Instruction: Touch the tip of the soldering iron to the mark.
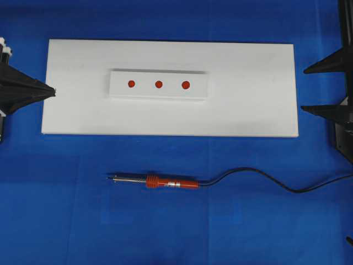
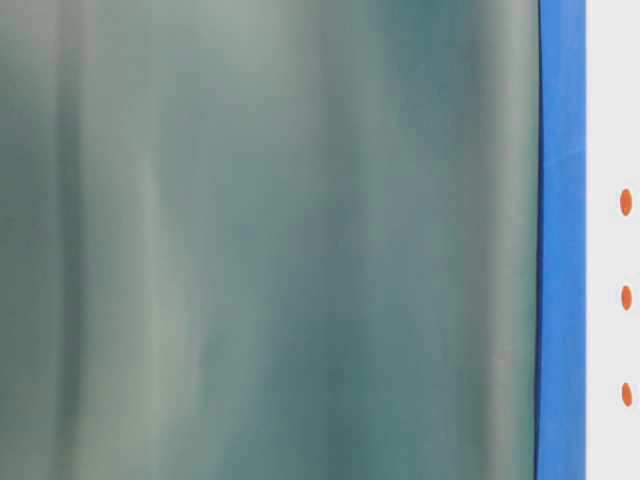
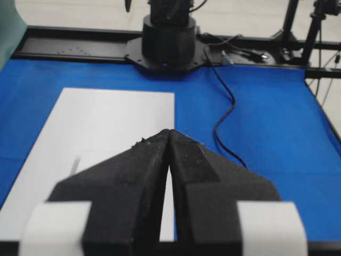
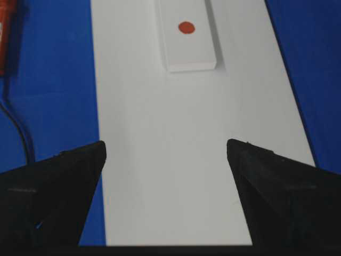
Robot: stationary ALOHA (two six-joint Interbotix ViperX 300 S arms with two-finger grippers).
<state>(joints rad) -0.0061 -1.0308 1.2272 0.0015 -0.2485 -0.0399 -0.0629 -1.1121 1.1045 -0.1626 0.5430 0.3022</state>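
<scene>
The soldering iron (image 1: 157, 181) lies flat on the blue cloth in front of the white board, silver tip to the left, red-orange handle in the middle, black cord (image 1: 265, 180) trailing right. Three red marks (image 1: 158, 84) sit in a row on a small white block (image 1: 159, 84) on the board (image 1: 253, 94). My left gripper (image 1: 52, 91) is shut at the board's left edge, holding nothing; its tips (image 3: 169, 131) meet over the board. My right gripper (image 1: 303, 90) stands open at the board's right end, jaws wide apart (image 4: 166, 144) over bare board, one mark (image 4: 186, 28) ahead.
The blue cloth (image 1: 83, 221) covers the table around the board. In the table-level view a blurred grey-green surface (image 2: 270, 240) fills most of the frame, with the marks (image 2: 626, 297) at the far right. The right arm's base (image 3: 168, 40) stands at the far end.
</scene>
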